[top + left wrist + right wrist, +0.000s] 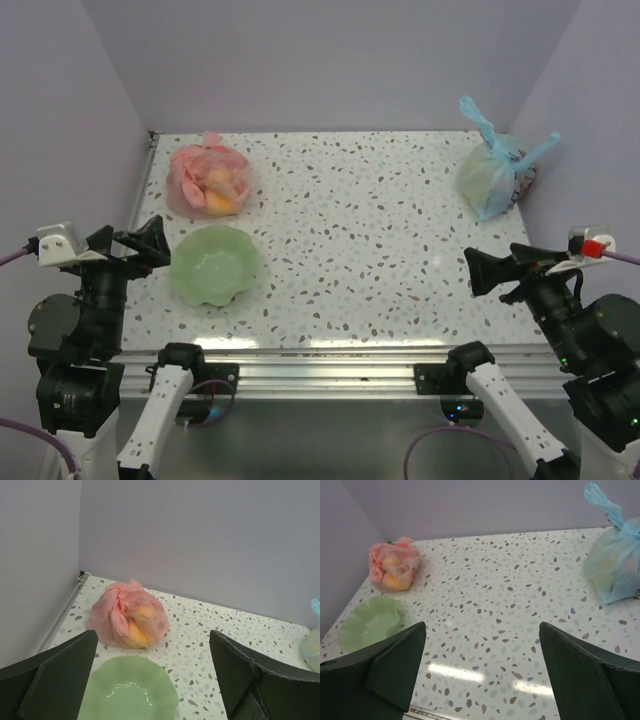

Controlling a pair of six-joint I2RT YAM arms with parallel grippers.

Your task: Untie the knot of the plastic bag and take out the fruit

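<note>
Here, both arms sit folded back at the near edge of the speckled table (380, 240), one at each side. The left gripper (152, 245) points right, close beside the green scalloped bowl (215, 265), its jaws spread wide and holding nothing. The right gripper (476, 272) points left over the table's right side, its jaws equally wide and empty. The pink plastic bag (208, 180) lies at the far left, just beyond the bowl. Its knot (212, 140) is tied, and yellow and orange fruit (222, 192) shows through. A light blue tied bag (490, 175) stands at the far right.
</note>
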